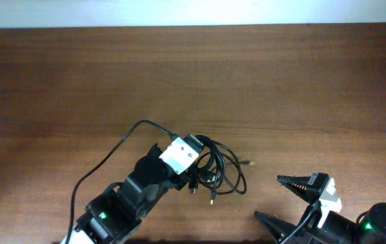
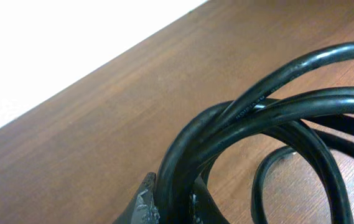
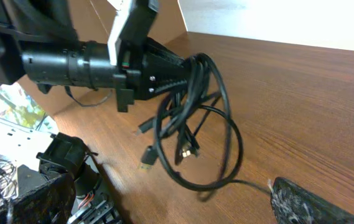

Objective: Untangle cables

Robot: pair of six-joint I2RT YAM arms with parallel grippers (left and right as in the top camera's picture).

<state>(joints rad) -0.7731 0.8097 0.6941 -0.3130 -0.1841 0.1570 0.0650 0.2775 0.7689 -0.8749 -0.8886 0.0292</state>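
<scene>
We're clamping the left gripper (image 1: 201, 157) shut on the cables (image 1: 223, 171), with several black strands bunching between its fingers (image 2: 144, 208). The rest of the bundle is spilling forward from the fingertips in wide loops, small plugs dangling beneath them over the wooden table (image 1: 179, 68). The right gripper (image 1: 281, 203) is waiting with its jaws spread wide, gripping nothing. The tangle is sitting out ahead of it, apart, with one loose cable end trailing near its fingertip (image 3: 288, 190).
</scene>
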